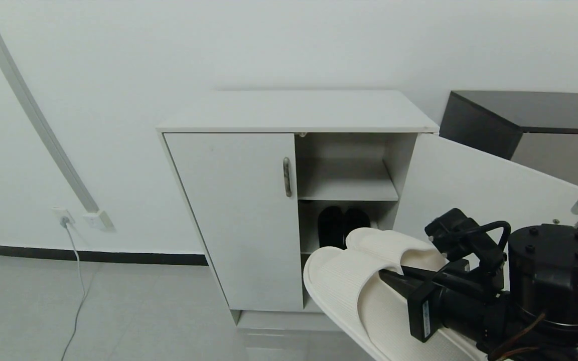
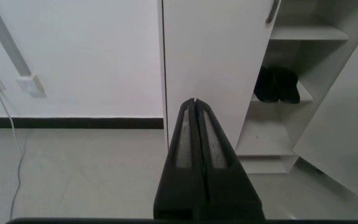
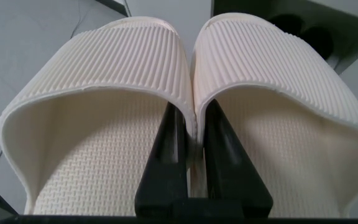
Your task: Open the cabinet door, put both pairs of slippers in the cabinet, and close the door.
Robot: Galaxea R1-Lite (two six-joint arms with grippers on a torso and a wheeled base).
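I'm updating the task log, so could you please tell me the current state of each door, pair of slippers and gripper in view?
right cabinet door: open
left cabinet door: shut
black slippers: inside the cabinet
right gripper: shut on the white slippers
white slippers: held together in front of the cabinet, not yet inside
left gripper: shut, holding nothing

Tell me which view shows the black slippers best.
The left wrist view: both black slippers lie unhidden in the cabinet. In the head view the white slippers partly hide them; the right wrist view catches only parts.
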